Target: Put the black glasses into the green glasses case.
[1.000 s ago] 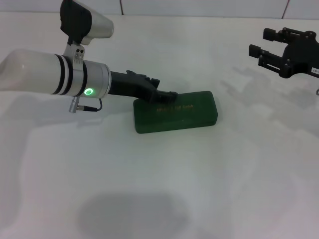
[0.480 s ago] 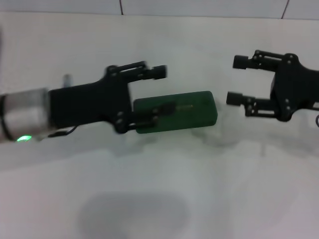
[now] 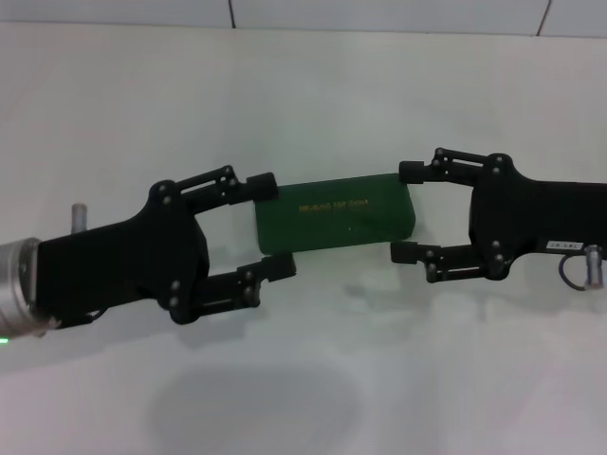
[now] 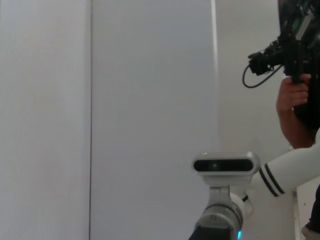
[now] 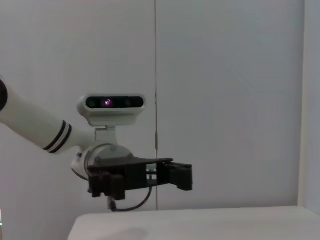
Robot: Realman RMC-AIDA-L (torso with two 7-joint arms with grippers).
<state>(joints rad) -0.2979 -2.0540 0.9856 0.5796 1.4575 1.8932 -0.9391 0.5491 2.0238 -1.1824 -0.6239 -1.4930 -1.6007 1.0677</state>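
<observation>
Claws (image 3: 273, 226) (image 3: 406, 212) flanking green glasses case (image 3: 335, 212)

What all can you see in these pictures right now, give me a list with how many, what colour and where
green glasses case: one, dark green with gold lettering, shut, flat on the table centre, between the grippers
black glasses: none in view
table: one, white, under everything
wall: pale grey panels, behind the table
person's hand: one, holding a black device, seen only from the left wrist
left gripper: one, black, open, at the case's left end
right gripper: one, black, open, at the case's right end
</observation>
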